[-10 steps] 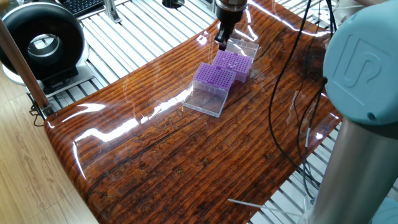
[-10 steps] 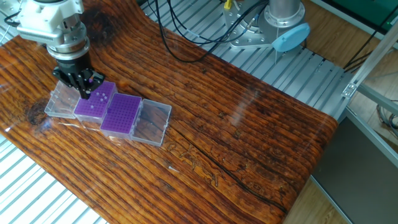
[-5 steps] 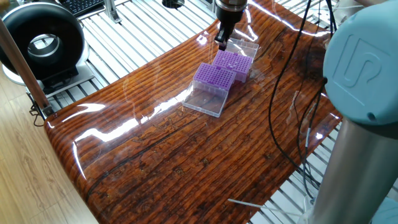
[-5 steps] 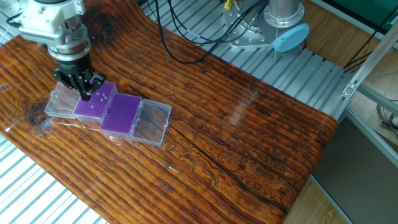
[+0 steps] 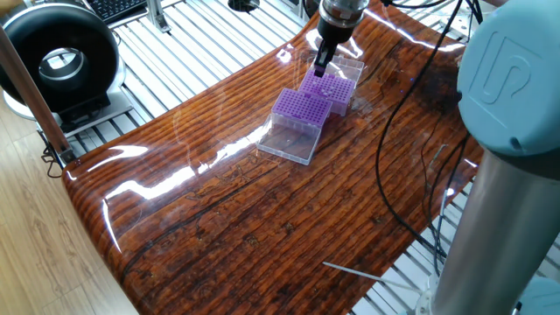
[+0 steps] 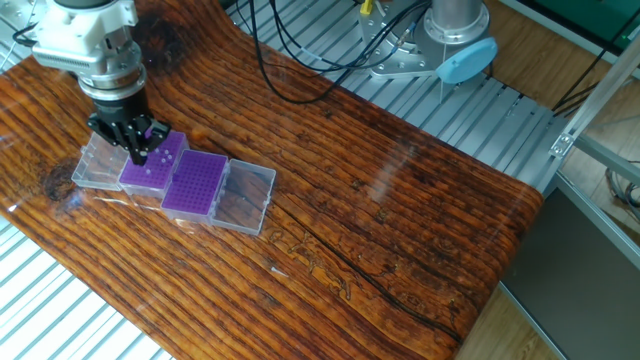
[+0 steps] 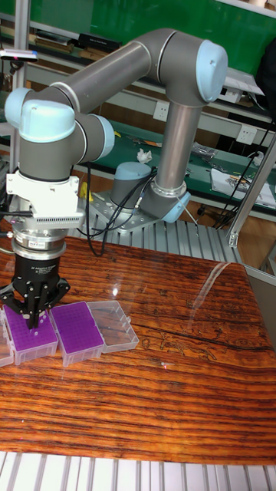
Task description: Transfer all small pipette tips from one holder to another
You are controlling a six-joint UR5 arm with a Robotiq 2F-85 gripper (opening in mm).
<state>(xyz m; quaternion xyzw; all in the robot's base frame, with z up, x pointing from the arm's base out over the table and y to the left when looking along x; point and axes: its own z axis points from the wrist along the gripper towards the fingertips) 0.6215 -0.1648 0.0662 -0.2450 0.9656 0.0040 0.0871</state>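
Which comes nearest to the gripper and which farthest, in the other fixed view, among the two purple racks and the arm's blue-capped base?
1. The rack under the gripper, with white tips, directly below the fingertips.
2. The second purple rack, beside the first, toward the table's middle.
3. The blue-capped base, off the table on the slatted metal surface.

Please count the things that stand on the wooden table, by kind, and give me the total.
Purple racks: 2, one under the hand and one beside it.
Clear open lids: 2, one at each outer end.
Total: 4.
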